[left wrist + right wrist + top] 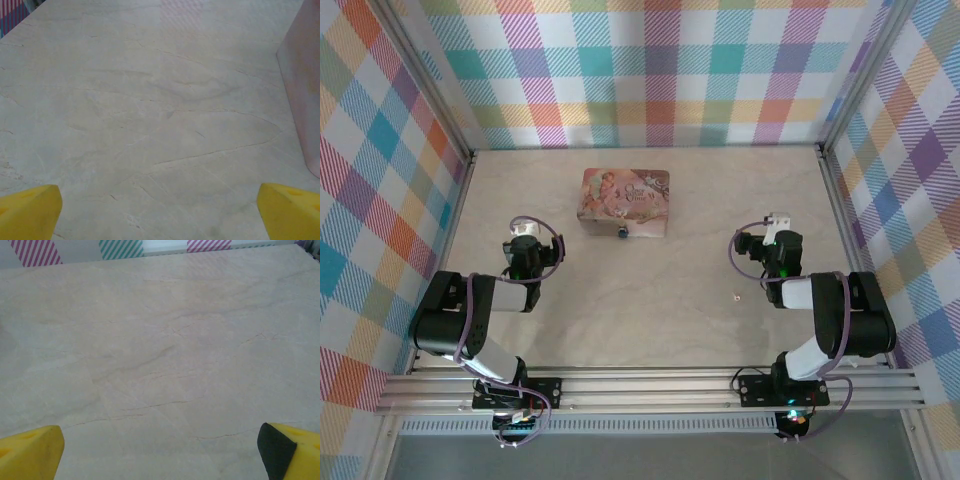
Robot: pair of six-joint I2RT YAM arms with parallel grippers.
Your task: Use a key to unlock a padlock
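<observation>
Standing at the far middle of the tabletop (650, 330) is the pink tin (625, 202) with a picture printed on its lid. The padlock (621, 232) – a tiny blue spot – sits at the middle of the tin's near wall, touching it or just in front; how it is fastened is too small to tell. The key (736, 295) is a pale speck lying on the bare tabletop, well apart from the padlock. It is to the right of it and closer to the arm bases, near the wrist of the right arm (855, 315).

The left arm (450, 315) is folded on the left side, and its jaws point away from the base, to the left of the tin and a little nearer than it. In the left wrist view the two yellow fingertips (30, 212) stand in the bottom corners, far from each other – the left jaws are wide open and hold nothing. The tin's pink side wall (302, 90) rises at the right edge of that view. The right jaws are wide open and empty too. Their yellow fingertips (30, 452) are in the bottom corners of the right wrist view, one with a black pad (275, 452), over bare tabletop, with the striped wall (120, 247) far ahead.
</observation>
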